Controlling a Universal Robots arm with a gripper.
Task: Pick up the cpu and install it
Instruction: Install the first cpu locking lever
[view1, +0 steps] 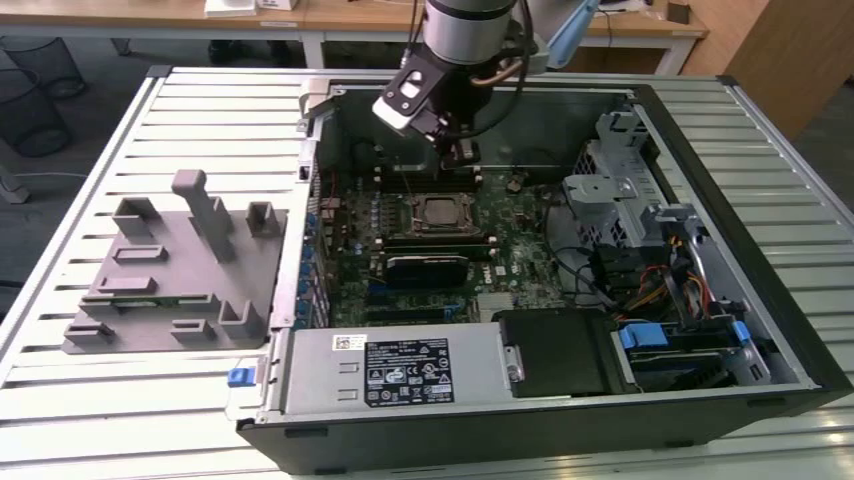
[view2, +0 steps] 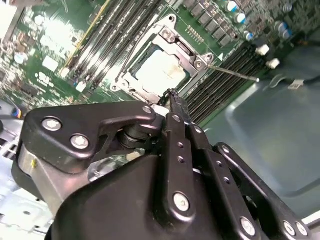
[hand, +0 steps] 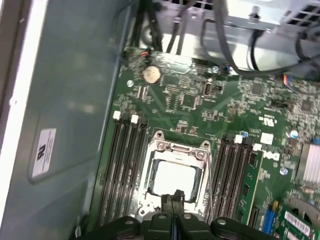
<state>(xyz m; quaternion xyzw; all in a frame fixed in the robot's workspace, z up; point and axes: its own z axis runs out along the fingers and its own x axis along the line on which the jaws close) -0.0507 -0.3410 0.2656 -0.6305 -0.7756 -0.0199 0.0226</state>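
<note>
One cpu (hand: 172, 178) sits in the motherboard socket (hand: 159, 148), directly below the gripper (hand: 172, 199) tips. The pincer is pressed together and holds nothing. The chip is probably light, rigid and fragile underneath, so grasp it by opposite edges.

We see exterior view bright, evenly lit; pale table (view1: 80, 400) brightest toward seven o'clock, computer case (view1: 534, 432) interior dimmer. We note glare bleaching cpu (view2: 160, 67) in both wrist views; gripper (view2: 172, 97) dark, underexposed in foreground.
</note>
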